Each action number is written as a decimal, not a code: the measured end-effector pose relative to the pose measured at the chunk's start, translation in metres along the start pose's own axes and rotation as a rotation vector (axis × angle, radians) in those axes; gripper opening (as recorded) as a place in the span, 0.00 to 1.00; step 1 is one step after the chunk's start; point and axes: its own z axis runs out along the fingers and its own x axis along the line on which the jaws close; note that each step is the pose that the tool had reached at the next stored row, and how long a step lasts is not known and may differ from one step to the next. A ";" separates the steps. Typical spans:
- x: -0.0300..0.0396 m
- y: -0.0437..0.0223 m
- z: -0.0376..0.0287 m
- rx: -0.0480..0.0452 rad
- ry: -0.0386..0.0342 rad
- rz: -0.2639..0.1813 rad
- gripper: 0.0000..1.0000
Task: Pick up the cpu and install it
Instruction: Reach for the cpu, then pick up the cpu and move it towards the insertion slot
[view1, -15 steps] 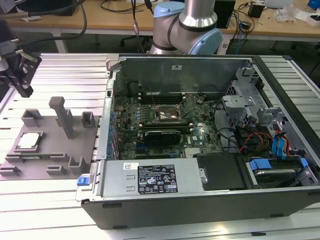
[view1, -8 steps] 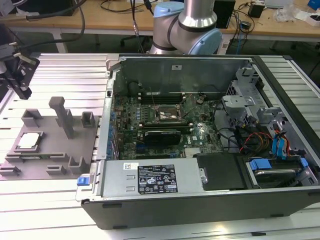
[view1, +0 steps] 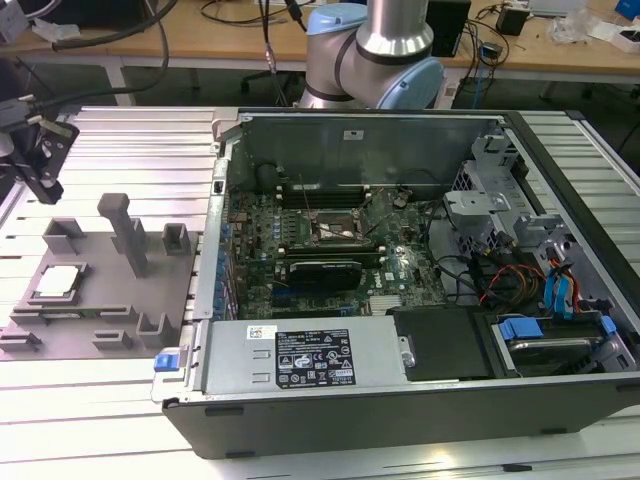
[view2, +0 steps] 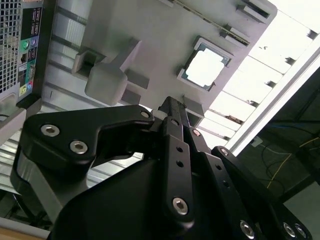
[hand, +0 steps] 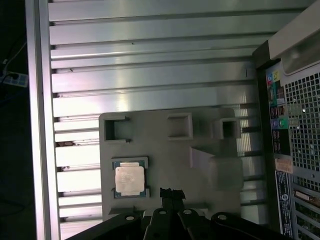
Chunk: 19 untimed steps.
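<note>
Grey tray (view1: 105, 305): lies on the ribbed metal table (view1: 130, 135), to the exterior view's left of the open case (view1: 400, 405).
Cpu (view1: 57, 282): sits flat in a square recess of the tray, pale metal top up; it shows in both wrist views (view2: 206, 67) (hand: 129, 180).
Gripper (view1: 46, 190): hangs above the tray, near the cpu but apart from it; tips seen in both wrist views (view2: 170, 103) (hand: 172, 193).
Jaws: together, nothing between them.
Socket (view1: 335, 232): inside the case, well apart from the cpu.
</note>
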 end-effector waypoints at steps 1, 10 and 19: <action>0.0003 -0.0001 0.0005 0.0001 0.0000 0.000 0.11; 0.0068 -0.0009 0.0064 0.0001 0.0000 0.000 0.11; 0.0076 -0.0010 0.0084 0.0000 0.0000 0.000 0.11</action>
